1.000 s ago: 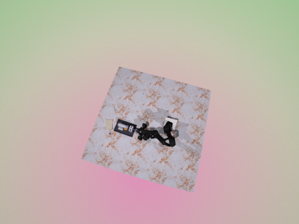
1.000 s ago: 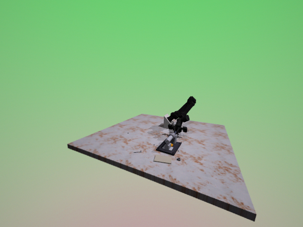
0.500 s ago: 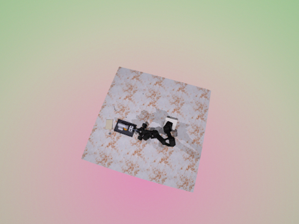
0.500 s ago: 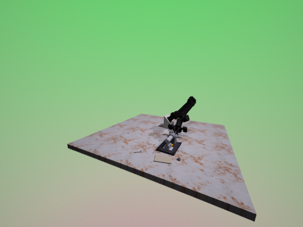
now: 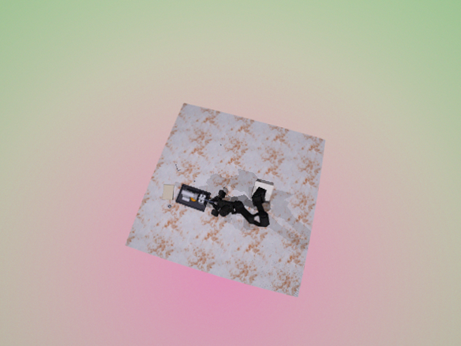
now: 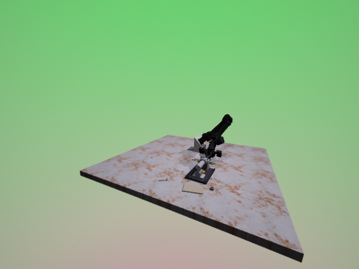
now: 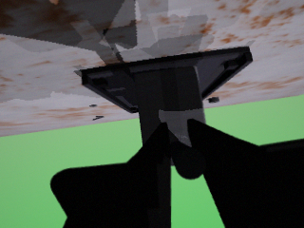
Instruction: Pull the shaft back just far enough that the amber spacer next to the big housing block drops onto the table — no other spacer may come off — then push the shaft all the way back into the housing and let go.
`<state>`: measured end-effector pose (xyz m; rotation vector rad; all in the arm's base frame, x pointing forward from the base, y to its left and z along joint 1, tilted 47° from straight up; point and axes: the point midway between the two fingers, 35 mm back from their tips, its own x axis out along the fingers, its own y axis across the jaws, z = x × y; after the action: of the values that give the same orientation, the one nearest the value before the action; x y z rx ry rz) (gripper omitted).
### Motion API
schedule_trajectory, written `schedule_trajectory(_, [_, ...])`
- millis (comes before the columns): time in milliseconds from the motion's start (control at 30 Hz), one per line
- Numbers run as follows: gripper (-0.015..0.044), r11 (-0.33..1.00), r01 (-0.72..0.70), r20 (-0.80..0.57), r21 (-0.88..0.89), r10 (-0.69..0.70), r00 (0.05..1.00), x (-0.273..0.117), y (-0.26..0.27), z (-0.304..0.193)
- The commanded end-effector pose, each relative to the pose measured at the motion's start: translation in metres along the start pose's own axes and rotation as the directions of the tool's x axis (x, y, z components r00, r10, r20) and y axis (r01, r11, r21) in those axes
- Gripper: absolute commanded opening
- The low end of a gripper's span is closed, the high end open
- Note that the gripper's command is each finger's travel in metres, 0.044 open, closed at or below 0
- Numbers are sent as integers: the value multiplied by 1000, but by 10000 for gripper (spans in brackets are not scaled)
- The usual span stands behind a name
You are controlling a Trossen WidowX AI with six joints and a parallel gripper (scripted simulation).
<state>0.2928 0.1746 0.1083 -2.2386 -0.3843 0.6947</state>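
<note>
My gripper [image 5: 212,202] [image 6: 207,157] [image 7: 177,126] is shut on the shaft, whose rounded dark end [image 7: 189,163] shows between the fingers in the wrist view. A short stretch of the shaft [image 5: 208,201] runs from the fingers to a pale upright support [image 5: 202,198]. The pale housing block [image 5: 189,193] [image 6: 199,165] stands on the dark base tray [image 5: 197,207] [image 6: 210,175] [image 7: 228,71]. An amber spacer [image 5: 193,199] [image 6: 203,171] shows low in the tray, beside the housing and off the shaft line. Other spacers are too small or hidden to tell apart.
A beige plate [image 5: 167,191] [image 6: 192,188] lies beyond the tray's far end, with a small dark ring [image 5: 170,206] [image 6: 211,188] near it. A thin dark piece [image 5: 177,168] [image 6: 163,180] lies off to one side. A white block [image 5: 267,187] [image 6: 197,143] stands by the arm's base.
</note>
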Motion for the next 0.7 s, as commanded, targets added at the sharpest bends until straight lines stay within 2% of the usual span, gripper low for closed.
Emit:
schedule_trajectory(0, [0, 1000, -2, -7, -2, 2, 1000, 1, 0, -2])
schedule_trajectory(667, [0, 1000, -2, -7, -2, 2, 1000, 2, 0, -3])
